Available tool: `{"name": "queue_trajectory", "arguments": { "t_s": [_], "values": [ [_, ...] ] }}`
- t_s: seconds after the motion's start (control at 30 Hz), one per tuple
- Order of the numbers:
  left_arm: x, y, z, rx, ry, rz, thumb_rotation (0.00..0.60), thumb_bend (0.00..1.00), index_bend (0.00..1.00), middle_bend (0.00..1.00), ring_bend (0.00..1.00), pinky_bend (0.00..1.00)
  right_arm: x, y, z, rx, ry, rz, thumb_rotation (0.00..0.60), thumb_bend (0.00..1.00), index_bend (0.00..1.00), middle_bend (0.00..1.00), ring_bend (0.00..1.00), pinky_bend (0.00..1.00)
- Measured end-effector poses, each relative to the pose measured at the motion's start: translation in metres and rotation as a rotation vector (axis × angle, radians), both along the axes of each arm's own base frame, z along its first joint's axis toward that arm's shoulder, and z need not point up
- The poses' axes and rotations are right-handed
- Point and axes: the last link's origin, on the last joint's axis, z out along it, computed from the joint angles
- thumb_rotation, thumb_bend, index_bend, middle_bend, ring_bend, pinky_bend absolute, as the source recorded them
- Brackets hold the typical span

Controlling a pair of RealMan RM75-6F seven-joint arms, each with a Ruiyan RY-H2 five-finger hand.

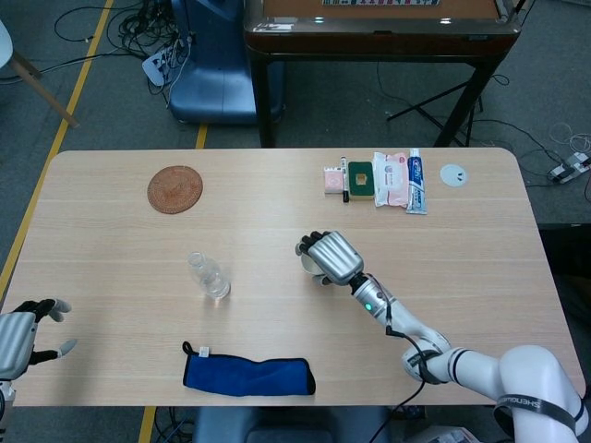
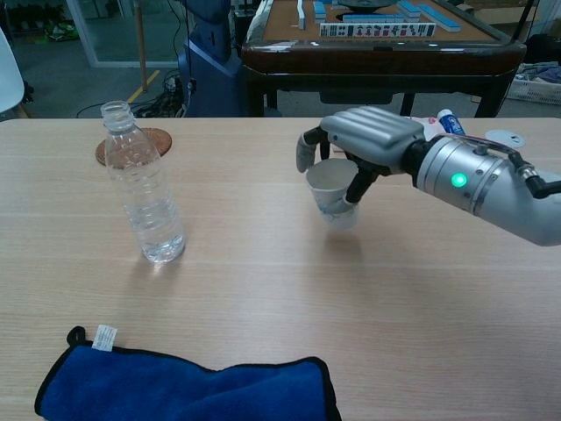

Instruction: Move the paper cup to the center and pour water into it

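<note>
Bare table (image 2: 263,289) between upright bottle (image 2: 145,197) and paper cup (image 2: 333,189), blue cloth (image 2: 188,386) along near edge

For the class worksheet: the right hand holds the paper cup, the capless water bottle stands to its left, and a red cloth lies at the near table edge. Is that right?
Not quite. The cloth is blue, as the chest view shows. The rest holds: the right hand grips the paper cup, and the capless water bottle stands to its left.

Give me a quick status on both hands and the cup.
Right hand grips paper cup, near table centre. Left hand open at the table's near-left edge, holding nothing. Water bottle upright, uncapped, left of cup. Nothing between them.
</note>
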Motion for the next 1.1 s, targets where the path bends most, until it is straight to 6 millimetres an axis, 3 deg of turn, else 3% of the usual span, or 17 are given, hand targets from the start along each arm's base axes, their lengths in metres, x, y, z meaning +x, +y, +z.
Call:
{"name": "queue_trajectory", "arguments": {
  "t_s": [1.1],
  "values": [
    [-0.005,0.000,0.010,0.021,-0.020,0.031,0.600,0.06,0.43,0.52,0.42,0.63,0.044,-0.012,-0.058,0.100,-0.088,0.058,0.600,0.05,0.42,0.36,0.34,0.58]
  ]
}}
